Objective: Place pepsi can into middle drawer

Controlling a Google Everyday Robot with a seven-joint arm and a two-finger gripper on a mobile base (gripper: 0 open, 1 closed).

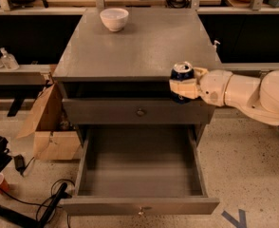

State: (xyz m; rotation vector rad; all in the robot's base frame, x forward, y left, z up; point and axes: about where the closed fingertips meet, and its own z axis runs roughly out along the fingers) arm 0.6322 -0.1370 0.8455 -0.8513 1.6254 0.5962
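The tool comes in from the right with its pale fingers clamped around the lower body of the pepsi can. It holds the can upright in the air, just off the near right edge of the table and level with the table top. The middle drawer stands pulled out below and nearer, its grey floor bare, so the step in hand looks like the carry down into it. To do this well, the can should come nearer first, clear of the upper drawer front and its knob. It should then drift left, so that it descends inside the drawer's right wall and not onto its rim. Keeping the can upright through the descent matters, since a tilted can would likely tip or roll when let go. The release is best made only when the can's base is resting on the drawer floor, somewhere towards the middle. The white bowl at the far side of the table is well apart and poses no concern.
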